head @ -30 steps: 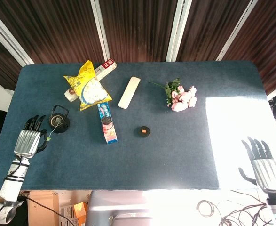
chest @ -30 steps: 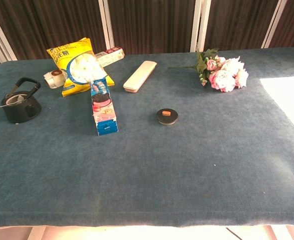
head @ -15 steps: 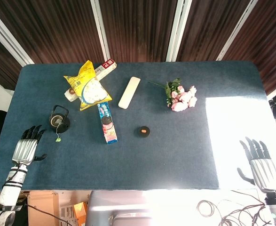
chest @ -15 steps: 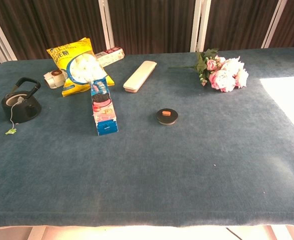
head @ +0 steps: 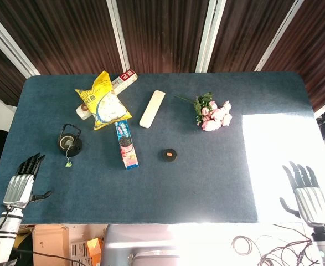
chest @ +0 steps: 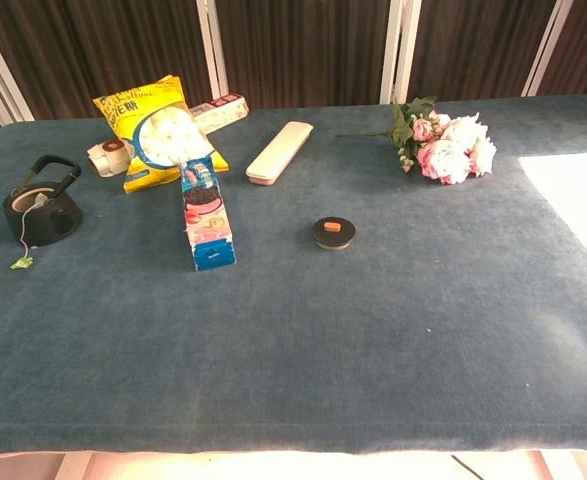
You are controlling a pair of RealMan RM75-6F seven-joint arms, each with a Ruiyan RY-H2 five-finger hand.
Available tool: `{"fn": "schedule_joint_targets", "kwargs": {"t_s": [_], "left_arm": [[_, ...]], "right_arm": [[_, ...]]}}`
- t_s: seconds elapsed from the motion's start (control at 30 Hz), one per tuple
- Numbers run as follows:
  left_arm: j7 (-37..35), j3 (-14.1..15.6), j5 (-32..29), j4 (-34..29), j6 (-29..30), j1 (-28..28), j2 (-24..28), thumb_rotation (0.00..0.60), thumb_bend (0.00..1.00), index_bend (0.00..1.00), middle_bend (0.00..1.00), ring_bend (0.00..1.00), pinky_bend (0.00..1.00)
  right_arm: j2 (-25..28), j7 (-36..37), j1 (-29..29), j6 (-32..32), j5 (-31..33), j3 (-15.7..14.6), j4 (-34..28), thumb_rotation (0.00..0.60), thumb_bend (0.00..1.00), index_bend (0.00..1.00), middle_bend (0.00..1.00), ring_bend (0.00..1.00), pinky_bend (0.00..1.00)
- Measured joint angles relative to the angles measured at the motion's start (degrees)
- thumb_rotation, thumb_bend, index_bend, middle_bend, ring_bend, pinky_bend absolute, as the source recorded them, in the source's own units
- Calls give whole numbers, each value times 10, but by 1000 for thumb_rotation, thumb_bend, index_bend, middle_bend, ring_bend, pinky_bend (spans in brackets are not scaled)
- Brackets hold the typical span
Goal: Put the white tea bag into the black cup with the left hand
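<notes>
White tea bag (chest: 35, 199) sits in the black cup (chest: 41, 212) (tag on table); left hand (head: 19, 185) spread, empty.

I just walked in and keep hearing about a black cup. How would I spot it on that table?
Start at the blue table and go to its left side, below the yellow snack bag. There stands the black cup, small, round and dark, with an arched handle over it. Unlike its neighbours, it has a thin string running out to a small green tag on the cloth.
</notes>
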Motion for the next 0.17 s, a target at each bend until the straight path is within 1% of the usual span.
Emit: {"fn": "schedule_joint_targets", "kwargs": {"t_s": [0.07,0.17], "left_arm": [[4,17,11,-58,1,10,40,600,0,0,0,0,109],[0,40,40,-121,6,22,95,600,0,0,0,0,108]], "right_arm": [[-1,-4,0,0,-1,-1,0,600,241,0,0,0,0],[-3,-10,0,-1,-4,-3,0,600,242,0,0,0,0]]}}
